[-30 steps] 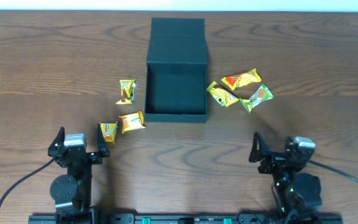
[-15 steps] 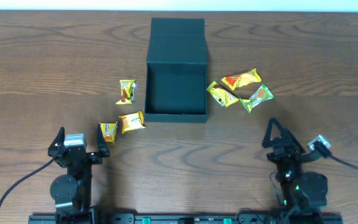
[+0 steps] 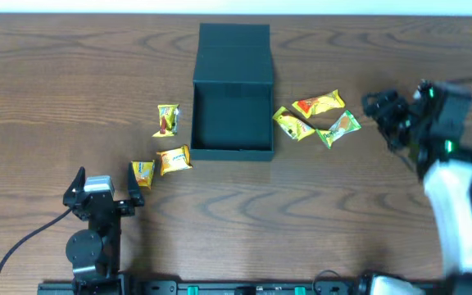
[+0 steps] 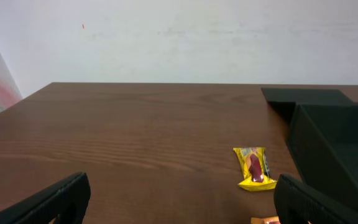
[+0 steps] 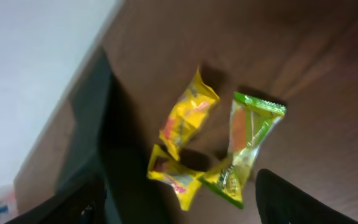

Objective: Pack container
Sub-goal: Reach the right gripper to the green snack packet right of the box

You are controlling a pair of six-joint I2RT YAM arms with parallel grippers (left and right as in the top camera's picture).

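Your right gripper [image 3: 381,119] has swung up from its parked spot at the near edge and now hangs just right of three snack packets: a red-and-yellow packet [image 3: 318,104], a yellow packet [image 3: 292,124] and a green packet [image 3: 339,128]. Its jaws stand spread with nothing between them, and the wrist view shows all three packets ahead of the fingers. I judge this to be the opening reach of the packing. Nothing lies in the container [image 3: 233,153] yet; it sits open mid-table, lid laid back flat, with no packet touching it. Your left gripper [image 3: 106,183] has not moved, its jaws spread wide and empty, near the left packets [image 3: 174,160]. The wrappers carry print, but it is too small and blurred for you to read any brand.
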